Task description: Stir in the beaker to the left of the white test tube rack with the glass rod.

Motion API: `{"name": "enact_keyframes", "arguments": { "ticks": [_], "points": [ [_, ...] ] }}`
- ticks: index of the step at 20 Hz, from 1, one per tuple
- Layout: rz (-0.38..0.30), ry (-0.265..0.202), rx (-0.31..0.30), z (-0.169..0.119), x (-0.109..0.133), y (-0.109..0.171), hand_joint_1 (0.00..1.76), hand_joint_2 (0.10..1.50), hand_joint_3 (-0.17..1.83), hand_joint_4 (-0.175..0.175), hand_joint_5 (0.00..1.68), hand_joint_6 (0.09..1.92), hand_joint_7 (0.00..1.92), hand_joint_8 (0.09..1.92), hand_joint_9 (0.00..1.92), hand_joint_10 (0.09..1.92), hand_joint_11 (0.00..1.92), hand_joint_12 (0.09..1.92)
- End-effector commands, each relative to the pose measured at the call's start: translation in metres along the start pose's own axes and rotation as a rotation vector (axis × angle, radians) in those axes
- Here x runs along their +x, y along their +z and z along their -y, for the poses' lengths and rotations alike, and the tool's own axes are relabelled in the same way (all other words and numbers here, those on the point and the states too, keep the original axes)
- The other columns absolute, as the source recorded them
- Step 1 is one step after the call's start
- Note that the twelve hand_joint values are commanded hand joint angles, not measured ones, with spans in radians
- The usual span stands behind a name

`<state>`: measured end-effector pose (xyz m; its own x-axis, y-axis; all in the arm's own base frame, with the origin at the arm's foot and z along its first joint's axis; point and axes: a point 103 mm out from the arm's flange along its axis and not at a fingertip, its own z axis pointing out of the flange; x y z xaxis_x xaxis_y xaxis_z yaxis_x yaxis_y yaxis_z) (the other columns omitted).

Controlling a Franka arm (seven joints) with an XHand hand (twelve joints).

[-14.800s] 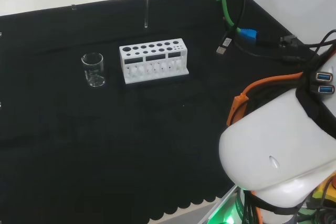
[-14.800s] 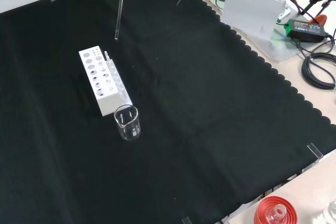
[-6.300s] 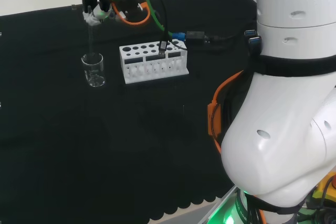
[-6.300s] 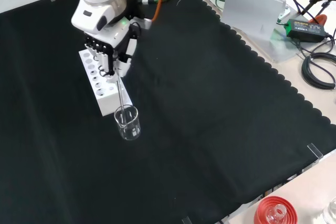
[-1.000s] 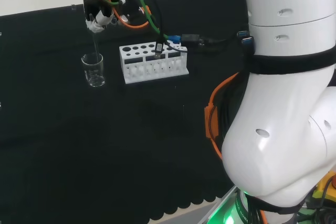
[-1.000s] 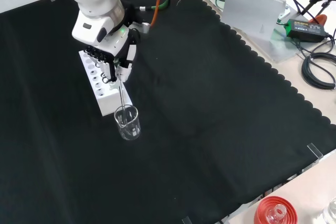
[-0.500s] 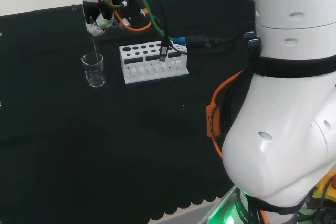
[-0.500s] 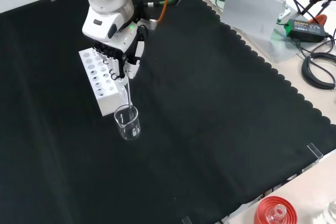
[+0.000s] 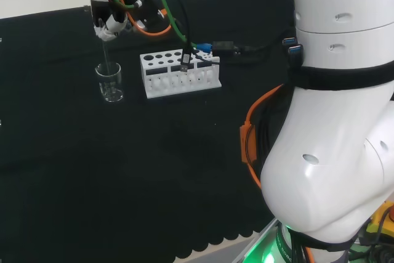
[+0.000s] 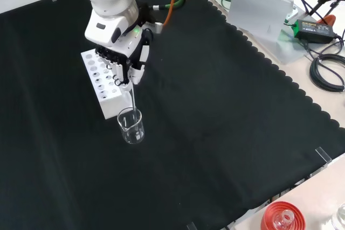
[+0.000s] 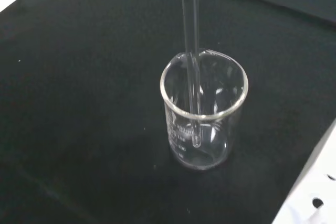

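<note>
A clear glass beaker [image 9: 110,82] [image 10: 131,125] [image 11: 203,108] stands on the black cloth, left of the white test tube rack [image 9: 180,70] [image 10: 105,83] in the head view. My hand [image 9: 112,19] [image 10: 127,64] hangs above the beaker, its fingers curled round the top of a glass rod [image 9: 105,53] [image 10: 131,103] [image 11: 190,72]. The rod points down into the beaker. In the wrist view its tip sits inside, near the wall and well above the bottom. The beaker looks empty.
The rack stands close beside the beaker. Orange and green cables [image 9: 165,5] trail from the hand over the rack. The arm's white links [image 9: 332,121] fill the head view's right. A red ribbed stand [image 10: 281,216] and power cables [image 10: 327,68] lie off the cloth's edge in the front view.
The hand has come well down and far to the left in the head view, and the rod is now inside the beaker. Beaker and rack have stayed put.
</note>
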<state>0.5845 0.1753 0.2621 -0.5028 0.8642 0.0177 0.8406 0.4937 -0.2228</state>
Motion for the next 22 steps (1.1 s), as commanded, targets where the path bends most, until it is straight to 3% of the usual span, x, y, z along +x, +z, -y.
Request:
{"name": "enact_keyframes", "arguments": {
  "ticks": [1, 22],
  "points": [
    [-0.01, -0.008, 0.004, -0.006, 0.001, 0.0, 1.23, 1.04, -0.17, -0.175, 1.39, 0.33, 1.74, 0.39, 1.84, 0.38, 1.66, 0.75],
    [-0.007, 0.008, -0.003, -0.012, -0.014, -0.005, 1.23, 1.04, -0.17, -0.175, 1.38, 0.33, 1.73, 0.39, 1.84, 0.38, 1.66, 0.75]
  ]
}}
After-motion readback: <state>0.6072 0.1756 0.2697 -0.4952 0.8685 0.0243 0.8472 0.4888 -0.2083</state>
